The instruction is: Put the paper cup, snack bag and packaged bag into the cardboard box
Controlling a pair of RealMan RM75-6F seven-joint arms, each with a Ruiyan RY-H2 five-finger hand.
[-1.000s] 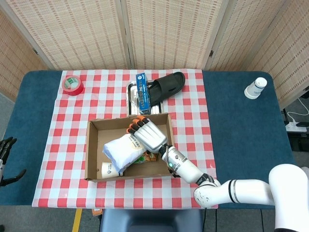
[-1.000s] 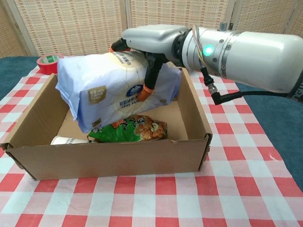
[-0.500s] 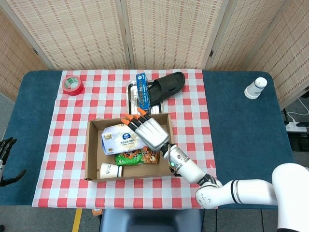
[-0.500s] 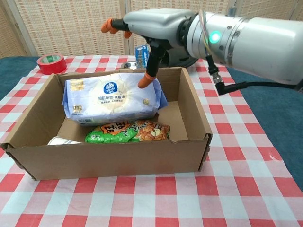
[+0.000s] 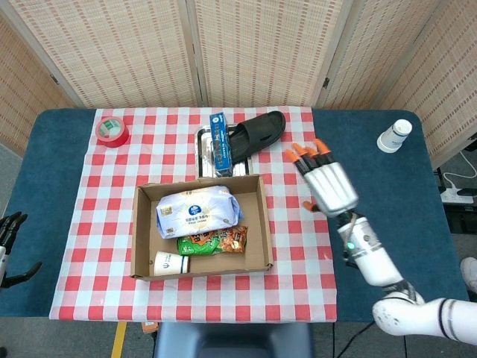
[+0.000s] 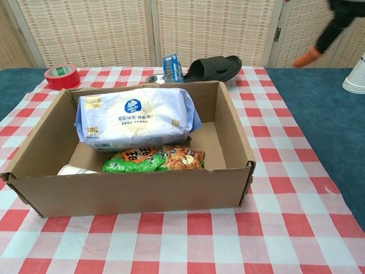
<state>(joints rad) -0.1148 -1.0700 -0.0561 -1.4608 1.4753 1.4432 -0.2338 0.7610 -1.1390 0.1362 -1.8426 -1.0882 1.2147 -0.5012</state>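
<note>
The cardboard box (image 5: 262, 216) (image 6: 236, 142) sits on the checked cloth. Inside it lie the pale blue packaged bag (image 5: 196, 211) (image 6: 136, 117), the green and orange snack bag (image 5: 212, 241) (image 6: 157, 158) in front of it, and the paper cup (image 5: 171, 262) (image 6: 74, 170) on its side at the near left corner. My right hand (image 5: 326, 181) hovers to the right of the box, fingers spread, holding nothing; only one dark finger (image 6: 324, 35) of it shows at the top right of the chest view. My left hand (image 5: 9, 242) hangs off the table's left edge, its fingers apart and empty.
A red tape roll (image 5: 112, 130) (image 6: 61, 76) lies at the back left. Behind the box are a metal tray (image 5: 203, 138), a blue packet (image 5: 220, 139) (image 6: 172, 67) and a black slipper (image 5: 258, 133) (image 6: 217, 67). A white cup (image 5: 394, 136) (image 6: 355, 78) stands upside down at the far right on the blue table.
My right hand let the packaged bag drop into the box, then lifted away and swung to the right of the box. The bag now lies flat above the snack bag.
</note>
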